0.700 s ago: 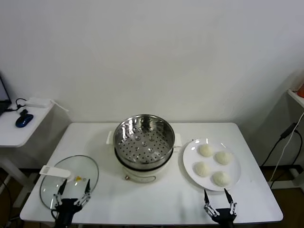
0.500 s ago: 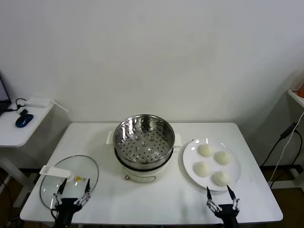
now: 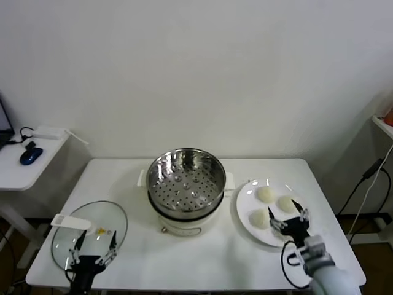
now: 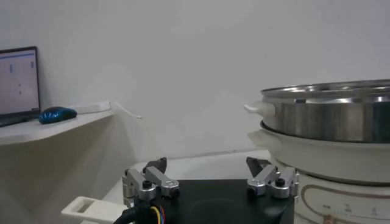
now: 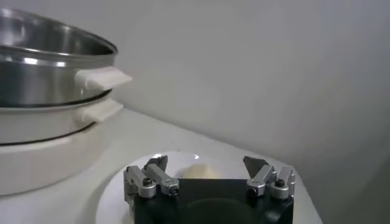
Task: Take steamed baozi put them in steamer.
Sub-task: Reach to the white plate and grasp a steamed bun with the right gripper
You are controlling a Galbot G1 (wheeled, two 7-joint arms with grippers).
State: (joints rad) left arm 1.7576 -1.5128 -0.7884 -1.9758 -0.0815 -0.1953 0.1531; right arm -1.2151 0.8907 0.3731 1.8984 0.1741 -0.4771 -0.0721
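While we look from the head view, our right gripper [image 3: 288, 214] hangs over the near side of the plate [image 3: 244, 212], fingers apart, hiding one baozi. Three other baozi [image 3: 265, 194] lie on the plate in plain sight. The steamer [image 3: 186, 179] stands empty in the table middle, just beside the plate. Our left gripper [image 3: 93, 244] waits at the glass lid [image 3: 89, 230], fingers apart, holding nothing.

From the left wrist we see its open fingers [image 4: 145, 177] and the steamer [image 4: 329, 122] near.

From the right wrist the open fingers [image 5: 149, 175] frame one baozi [image 5: 198, 171] on the plate [image 5: 113, 193].

We judge this is the reach for the first bun; next we must go down and close softly on it.
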